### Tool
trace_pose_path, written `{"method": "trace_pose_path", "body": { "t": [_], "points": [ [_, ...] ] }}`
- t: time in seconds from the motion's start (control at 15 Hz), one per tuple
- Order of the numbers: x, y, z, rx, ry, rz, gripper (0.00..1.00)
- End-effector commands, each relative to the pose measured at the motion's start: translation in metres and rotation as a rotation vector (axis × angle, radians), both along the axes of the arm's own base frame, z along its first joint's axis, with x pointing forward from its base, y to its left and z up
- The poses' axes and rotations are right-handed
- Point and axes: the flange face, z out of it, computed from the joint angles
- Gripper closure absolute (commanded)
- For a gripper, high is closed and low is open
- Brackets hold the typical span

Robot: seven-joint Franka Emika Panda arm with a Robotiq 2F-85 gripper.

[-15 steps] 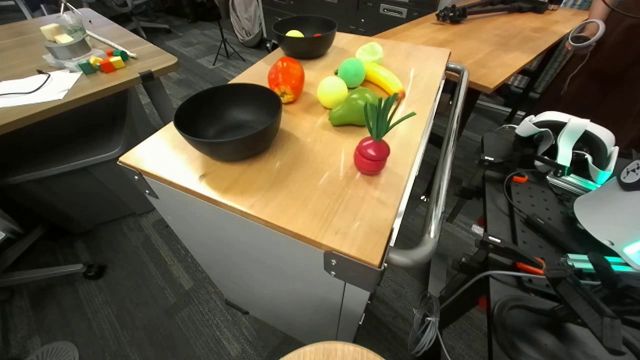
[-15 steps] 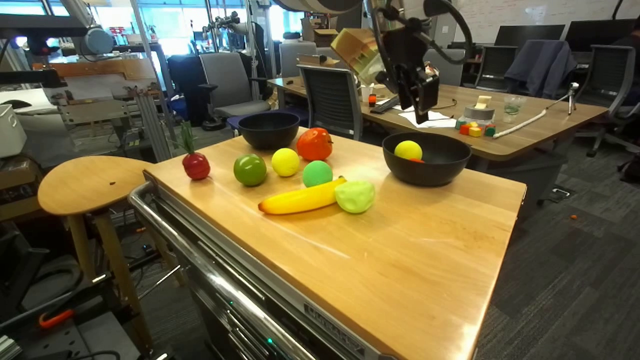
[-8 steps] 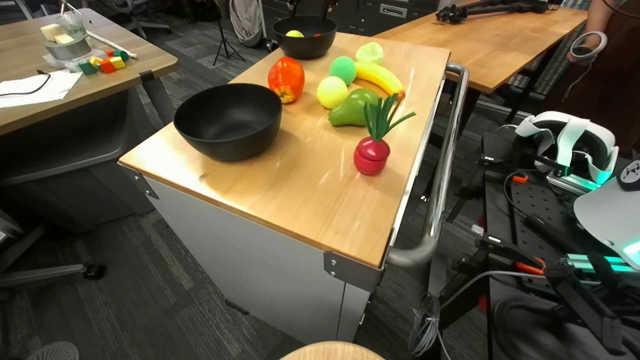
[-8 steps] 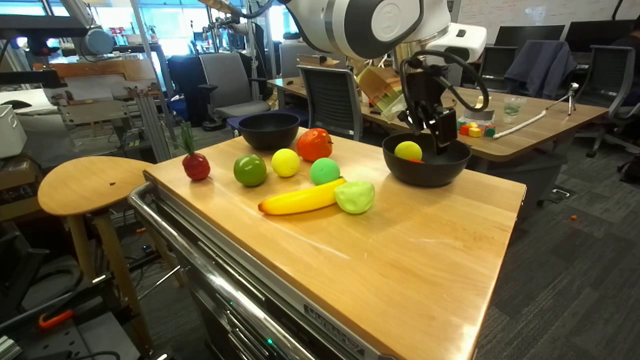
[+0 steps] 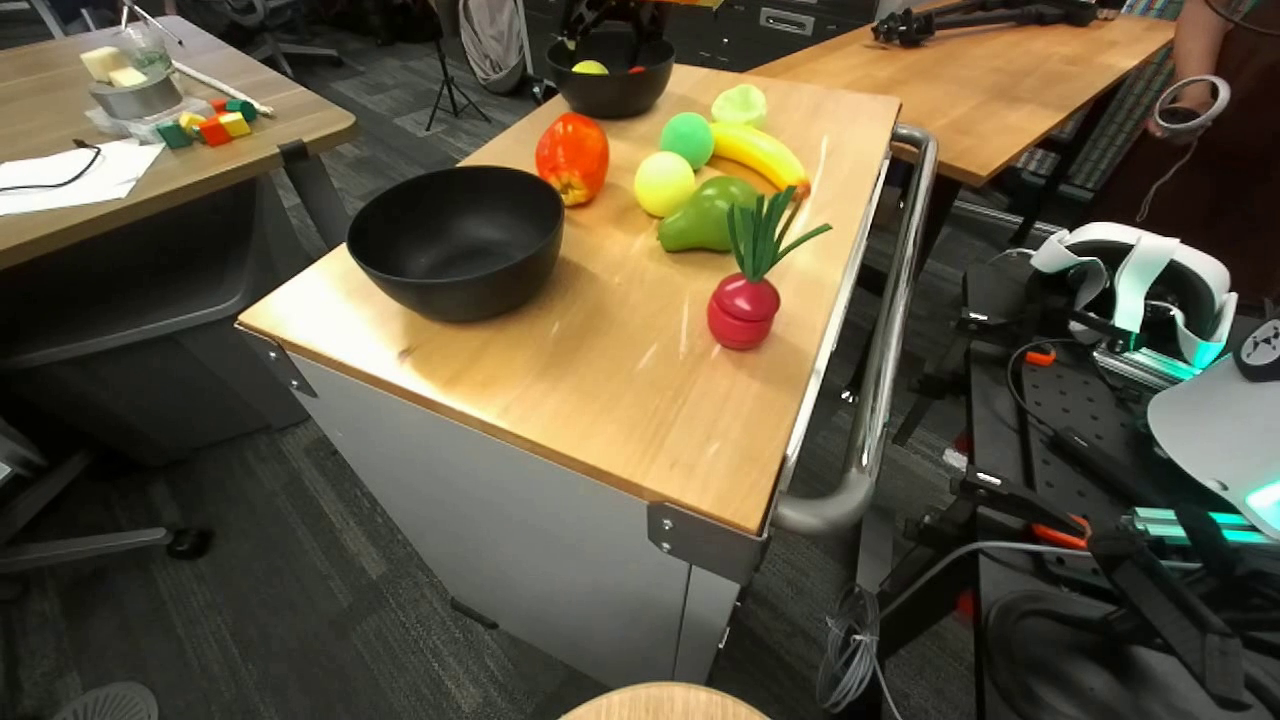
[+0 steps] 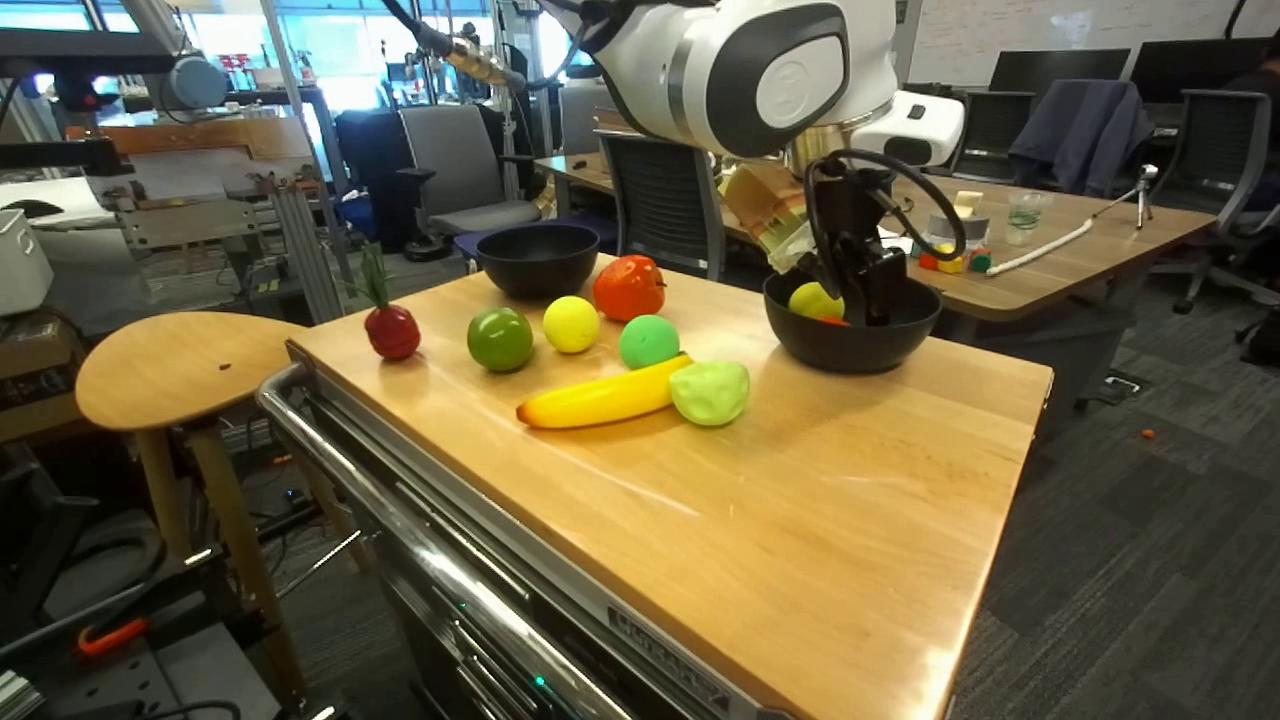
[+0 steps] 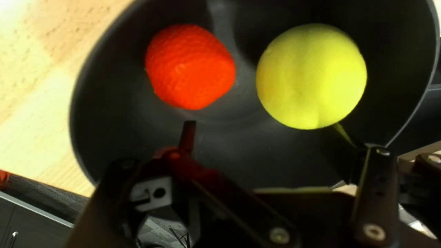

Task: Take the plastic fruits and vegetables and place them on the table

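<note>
My gripper (image 7: 263, 134) is open and empty, its fingers apart and reaching down into a black bowl (image 6: 850, 348). In the wrist view a yellow ball (image 7: 311, 76) and an orange-red piece (image 7: 191, 67) lie in this bowl, just beyond the fingertips. The yellow ball also shows in an exterior view (image 6: 814, 300). On the light-wood table (image 6: 850, 500) lie a red radish with green leaves (image 6: 392, 332), a green pear (image 5: 710, 215), another yellow ball (image 6: 571, 325), a green ball (image 6: 648, 342), a banana (image 6: 600, 399), a light green piece (image 6: 710, 393) and an orange-red pepper (image 6: 628, 288).
A second black bowl (image 5: 455, 250) stands near the opposite end of the table. A metal bar handle (image 5: 890, 330) runs along one long side. A round wooden stool (image 6: 190, 365) and another desk (image 6: 1080, 240) stand beyond the table's edges.
My gripper has come down from above into the bowl with the yellow ball and orange-red piece. The green ball on the table has rolled slightly. The other produce has stayed put.
</note>
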Motion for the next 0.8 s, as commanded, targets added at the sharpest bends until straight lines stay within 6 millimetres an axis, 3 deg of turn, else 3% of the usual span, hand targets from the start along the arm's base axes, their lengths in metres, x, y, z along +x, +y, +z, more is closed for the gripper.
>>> {"method": "trace_pose_path", "body": {
  "t": [0.0, 0.4, 0.73],
  "points": [
    [0.01, 0.005, -0.004, 0.007, 0.01, 0.004, 0.14],
    [-0.001, 0.018, -0.001, 0.06, 0.092, 0.011, 0.13],
    [-0.011, 0.026, 0.039, 0.192, 0.217, -0.086, 0.09]
  ]
}}
